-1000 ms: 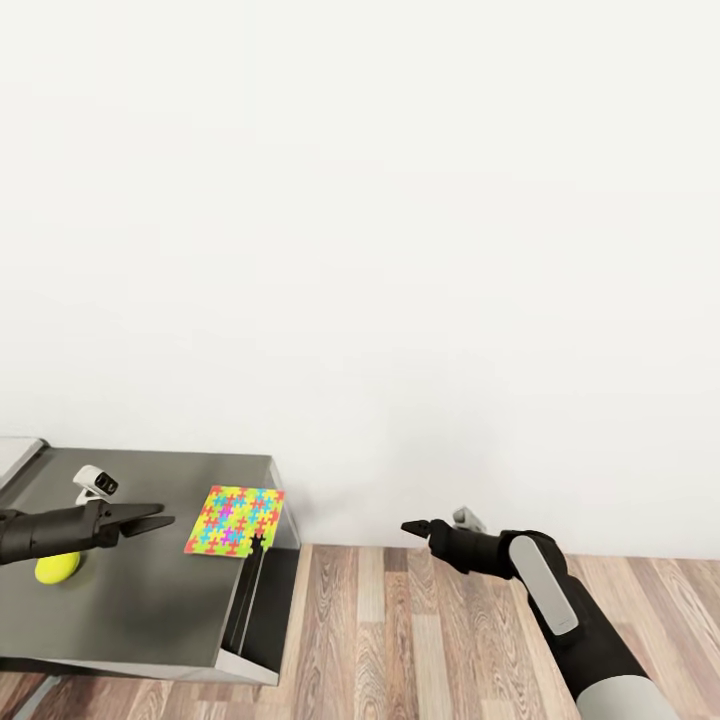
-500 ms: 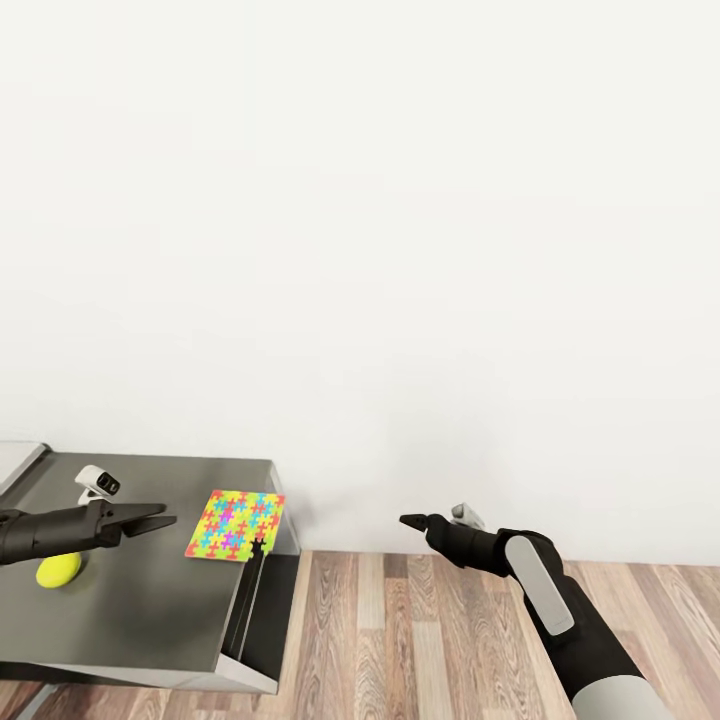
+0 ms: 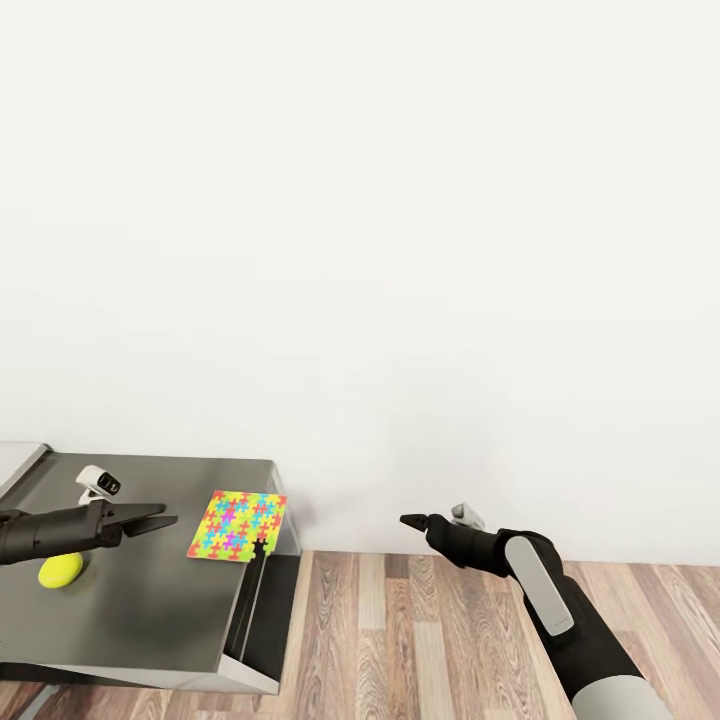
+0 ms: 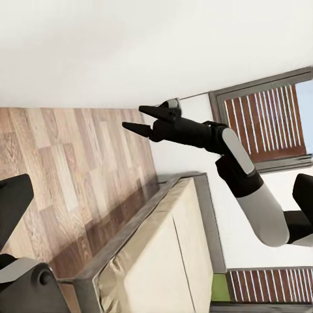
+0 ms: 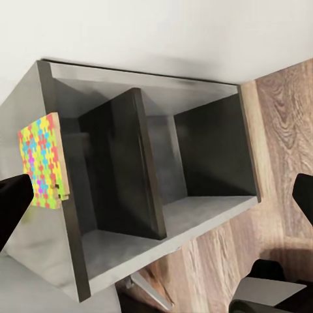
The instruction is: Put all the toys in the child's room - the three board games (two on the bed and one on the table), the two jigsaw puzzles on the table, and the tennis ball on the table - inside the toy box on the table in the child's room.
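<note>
Because the puzzle (image 3: 238, 526) lies at the table's (image 3: 150, 600) end, one corner just past the edge, your left gripper (image 3: 150, 520) hovers over the dark top beside it, jaws wide open and holding nothing. Its fingertips point at the puzzle's near side but stay apart from it. Behind that arm, near its wrist, sits the tennis ball (image 3: 59, 571). Your right gripper (image 3: 410, 521) waits over the floor (image 3: 420, 640), well apart from the table; it is open.

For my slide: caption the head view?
Left claw over grey table between ball and puzzle.
</note>
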Available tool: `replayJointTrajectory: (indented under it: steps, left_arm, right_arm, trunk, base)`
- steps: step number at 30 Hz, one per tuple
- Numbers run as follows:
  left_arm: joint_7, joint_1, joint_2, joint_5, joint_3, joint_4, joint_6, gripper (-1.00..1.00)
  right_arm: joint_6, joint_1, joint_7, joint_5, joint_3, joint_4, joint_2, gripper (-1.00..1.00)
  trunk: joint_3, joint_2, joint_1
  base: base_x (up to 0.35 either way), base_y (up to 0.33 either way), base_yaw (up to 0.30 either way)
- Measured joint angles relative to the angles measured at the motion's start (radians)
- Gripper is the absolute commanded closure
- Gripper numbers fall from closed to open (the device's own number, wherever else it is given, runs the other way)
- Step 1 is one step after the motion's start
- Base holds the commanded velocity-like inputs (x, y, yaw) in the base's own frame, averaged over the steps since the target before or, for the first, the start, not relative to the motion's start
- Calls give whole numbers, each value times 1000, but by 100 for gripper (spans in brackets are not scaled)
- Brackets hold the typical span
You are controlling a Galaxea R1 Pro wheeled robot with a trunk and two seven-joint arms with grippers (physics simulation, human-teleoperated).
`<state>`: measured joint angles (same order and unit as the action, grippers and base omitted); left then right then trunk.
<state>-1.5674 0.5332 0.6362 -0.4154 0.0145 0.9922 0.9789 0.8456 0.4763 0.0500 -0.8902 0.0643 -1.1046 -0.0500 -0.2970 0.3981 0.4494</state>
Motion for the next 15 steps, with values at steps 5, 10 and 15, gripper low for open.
replayJointTrajectory:
  steps: [5,10,15]
  left_arm:
    - [0,0,0,0,1,0,0,-100]
    - [0,0,0,0,0,0,0,-100]
    - [0,0,0,0,0,-1,-1,-100]
  right_arm:
    - [0,0,0,-2,0,0,0,-100]
    - [0,0,0,-2,1,-1,0,-100]
    - [0,0,0,-2,1,-2,0,-100]
  trunk:
    - [0,0,0]
    - [0,0,0]
    - [4,0,0]
  base:
    - [0,0,0]
    - [0,0,0]
    - [0,0,0]
